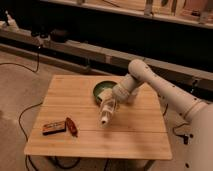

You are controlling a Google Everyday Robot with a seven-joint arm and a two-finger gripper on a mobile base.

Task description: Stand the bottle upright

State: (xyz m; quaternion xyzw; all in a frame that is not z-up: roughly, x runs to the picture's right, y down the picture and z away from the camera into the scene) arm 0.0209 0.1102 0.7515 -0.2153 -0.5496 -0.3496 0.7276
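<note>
Gripper [110,104] is clamped on the bottle [105,115], mid-table, just near of the green bowl [99,89]. Roll the wrist until the base is lowest, set down on bare table [137,131] clear of the bowl, and release only once it sits flat. Bottle is pale with a yellowish label, tilted, white cap pointing down and near-left.

Pale gripper [109,106] above the light-wood table [80,137] clasps a cream, white-capped bottle [106,115]; green bowl [98,88] just behind it; brown bar [53,127] and red packet [71,126] well away.
</note>
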